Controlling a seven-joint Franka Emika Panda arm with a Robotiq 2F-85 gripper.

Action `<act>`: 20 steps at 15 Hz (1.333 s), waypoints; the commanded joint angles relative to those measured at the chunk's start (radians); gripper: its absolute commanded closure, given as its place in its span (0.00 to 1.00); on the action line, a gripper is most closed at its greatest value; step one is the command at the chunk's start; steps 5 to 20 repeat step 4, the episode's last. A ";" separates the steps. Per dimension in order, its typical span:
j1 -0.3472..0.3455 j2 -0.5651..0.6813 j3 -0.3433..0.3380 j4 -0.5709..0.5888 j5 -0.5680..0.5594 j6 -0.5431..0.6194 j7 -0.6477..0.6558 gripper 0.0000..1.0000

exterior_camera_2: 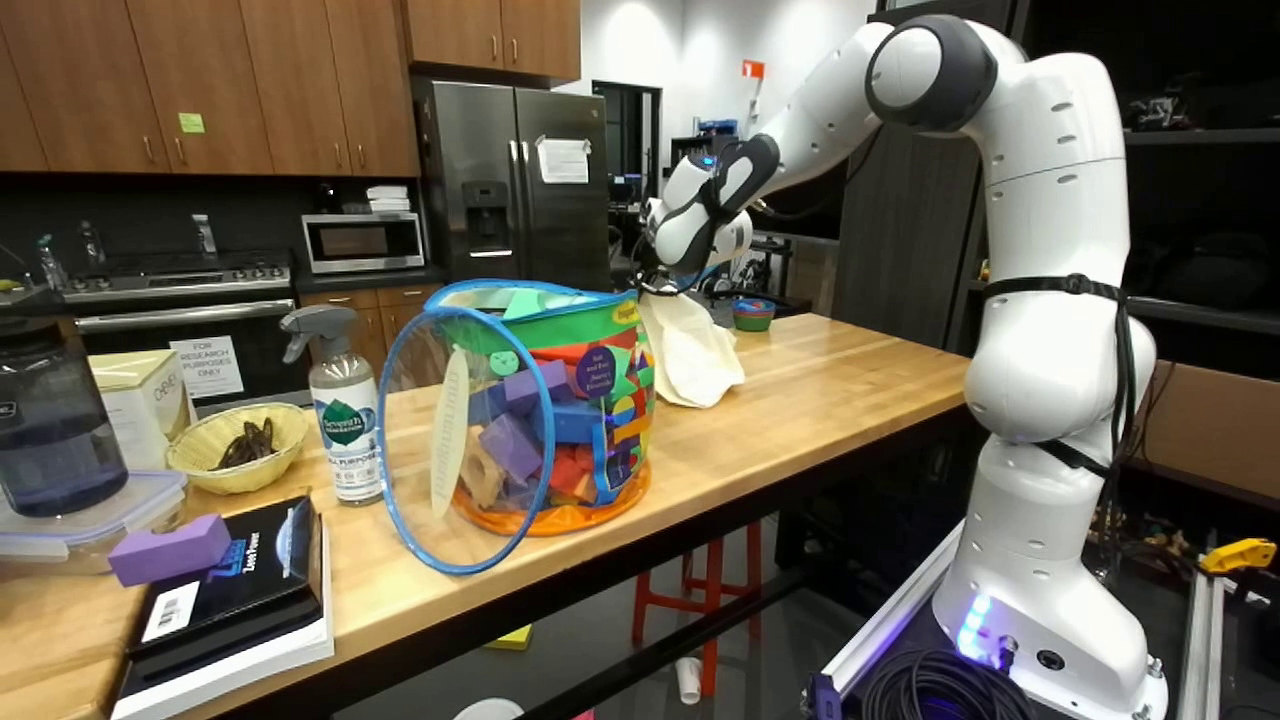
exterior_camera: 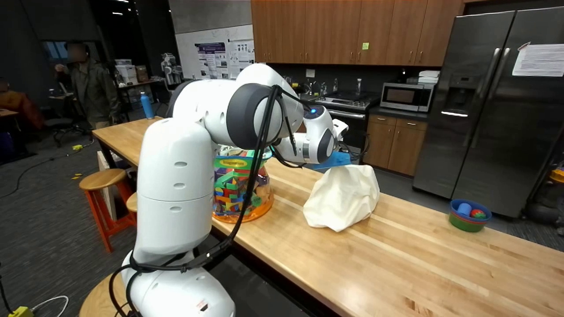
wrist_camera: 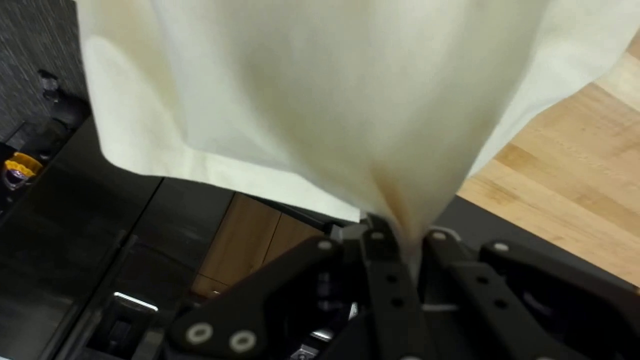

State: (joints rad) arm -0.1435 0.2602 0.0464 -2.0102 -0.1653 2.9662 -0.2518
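Cream cloth point(wrist_camera: 350, 100) fills much of the wrist view and narrows to a pinched fold between the fingertips of my gripper point(wrist_camera: 410, 237), which is shut on it. In an exterior view the cloth point(exterior_camera: 341, 198) hangs in loose folds over the wooden table, its lower edge at or near the surface; I cannot tell whether it rests there. A blue patch point(exterior_camera: 332, 160) shows just above the cloth, beneath the wrist. Also hanging below the wrist, the cloth point(exterior_camera_2: 690, 345) appears beyond the toy hamper in an exterior view. From outside, the fingertips are mostly hidden.
A clear hamper of coloured blocks point(exterior_camera_2: 570, 410) stands on the table point(exterior_camera_2: 770, 420), its round lid open. Small nested bowls point(exterior_camera: 469, 215) sit farther along. A spray bottle point(exterior_camera_2: 343, 410), yellow basket point(exterior_camera_2: 240, 450) and purple block point(exterior_camera_2: 170, 550) occupy the near end. Stools point(exterior_camera: 105, 185) stand beside the table.
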 commanded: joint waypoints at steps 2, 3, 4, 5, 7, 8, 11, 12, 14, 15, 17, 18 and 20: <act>0.021 -0.016 -0.021 -0.023 0.009 0.001 -0.004 0.78; 0.020 -0.021 -0.022 -0.028 0.009 0.001 -0.004 0.70; 0.020 -0.023 -0.022 -0.030 0.009 0.001 -0.004 0.69; 0.020 -0.023 -0.022 -0.030 0.009 0.001 -0.004 0.69; 0.020 -0.023 -0.022 -0.030 0.009 0.001 -0.004 0.69; 0.020 -0.023 -0.022 -0.030 0.009 0.001 -0.004 0.69; 0.020 -0.023 -0.022 -0.030 0.009 0.001 -0.004 0.69; 0.020 -0.023 -0.022 -0.030 0.009 0.001 -0.004 0.69; 0.020 -0.023 -0.022 -0.030 0.009 0.001 -0.004 0.69; 0.020 -0.023 -0.022 -0.030 0.009 0.001 -0.004 0.69; 0.020 -0.023 -0.022 -0.030 0.009 0.001 -0.004 0.69; 0.020 -0.023 -0.022 -0.030 0.009 0.001 -0.004 0.69; 0.020 -0.023 -0.022 -0.030 0.009 0.001 -0.004 0.69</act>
